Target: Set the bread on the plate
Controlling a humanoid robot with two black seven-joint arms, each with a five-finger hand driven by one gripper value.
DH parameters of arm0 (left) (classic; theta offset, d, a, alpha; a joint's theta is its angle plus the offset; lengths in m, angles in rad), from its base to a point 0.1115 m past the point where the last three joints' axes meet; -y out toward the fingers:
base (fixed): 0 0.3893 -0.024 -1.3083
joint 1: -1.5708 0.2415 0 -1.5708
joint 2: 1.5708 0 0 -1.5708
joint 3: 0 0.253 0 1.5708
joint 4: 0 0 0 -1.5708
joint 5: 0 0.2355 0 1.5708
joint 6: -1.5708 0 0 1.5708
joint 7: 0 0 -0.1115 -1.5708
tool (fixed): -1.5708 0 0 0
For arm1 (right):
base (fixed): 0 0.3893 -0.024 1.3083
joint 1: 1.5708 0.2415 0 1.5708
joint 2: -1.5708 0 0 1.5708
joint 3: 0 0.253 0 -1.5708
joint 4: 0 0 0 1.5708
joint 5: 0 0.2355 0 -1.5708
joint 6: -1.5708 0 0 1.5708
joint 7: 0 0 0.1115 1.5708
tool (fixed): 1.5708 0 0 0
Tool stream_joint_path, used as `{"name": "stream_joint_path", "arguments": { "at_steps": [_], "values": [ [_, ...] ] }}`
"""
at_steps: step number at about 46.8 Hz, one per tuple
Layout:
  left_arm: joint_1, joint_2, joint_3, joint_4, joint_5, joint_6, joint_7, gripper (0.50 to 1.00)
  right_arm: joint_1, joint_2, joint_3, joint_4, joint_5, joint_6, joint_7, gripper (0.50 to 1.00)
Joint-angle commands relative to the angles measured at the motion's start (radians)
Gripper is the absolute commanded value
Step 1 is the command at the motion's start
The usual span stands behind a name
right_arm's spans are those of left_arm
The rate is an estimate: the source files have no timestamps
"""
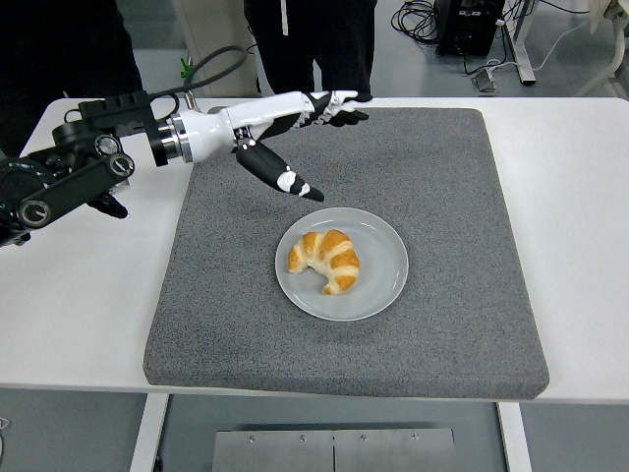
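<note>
A golden croissant (327, 259) lies on the round grey plate (383, 285), which sits on the grey mat. My left hand (319, 138) hovers above the mat's far left part, well up and away from the plate. Its fingers (339, 106) are stretched out and the thumb (285, 177) points down toward the plate; it holds nothing. The black left arm (69, 177) comes in from the left edge. My right hand does not show.
The grey foam mat (462, 197) covers the middle of the white table (570, 197). A person in dark clothes (314, 44) stands at the far edge, and another dark figure (59, 44) at the top left. Cables lie on the floor behind.
</note>
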Motion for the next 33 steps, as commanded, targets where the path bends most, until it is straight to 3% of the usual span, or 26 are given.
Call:
{"name": "stream_joint_path", "arguments": {
  "at_steps": [1,17,27,33],
  "values": [
    [0.0,0.003,-0.01,0.01,-0.082,0.0,0.0,0.952,0.0,0.0,0.0,0.0,0.0,0.0,0.0,1.0],
    [0.011,-0.011,-0.014,0.117,-0.39,0.02,-0.002,0.958,0.0,0.0,0.0,0.0,0.0,0.0,0.0,1.0],
    [0.015,-0.146,-0.017,0.264,-0.518,0.104,-0.003,0.961,0.0,0.0,0.0,0.0,0.0,0.0,0.0,1.0],
    [0.026,-0.192,-0.019,0.34,-0.627,0.116,-0.002,0.965,0.0,0.0,0.0,0.0,0.0,0.0,0.0,1.0]
  ]
}}
